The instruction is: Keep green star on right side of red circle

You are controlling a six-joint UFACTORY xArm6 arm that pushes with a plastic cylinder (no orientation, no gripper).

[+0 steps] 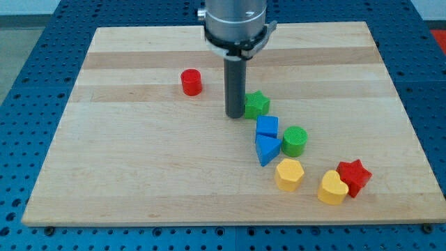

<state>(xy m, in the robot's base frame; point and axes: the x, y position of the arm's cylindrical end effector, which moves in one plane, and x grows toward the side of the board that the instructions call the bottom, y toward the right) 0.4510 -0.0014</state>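
Observation:
The red circle [191, 82] is a small red cylinder on the wooden board, left of centre near the view's top. The green star [256, 104] lies to its right and a little lower. My tip [235, 115] stands on the board right against the green star's left side, between the star and the red circle. The rod rises straight up to the grey arm head at the view's top.
Below the green star lie a blue cube [267, 126], a blue triangle [267, 149] and a green cylinder [295, 141]. Farther toward the view's bottom right are a yellow hexagon [289, 174], a yellow heart [333, 188] and a red star [354, 176]. The wooden board [125, 174] rests on a blue perforated table.

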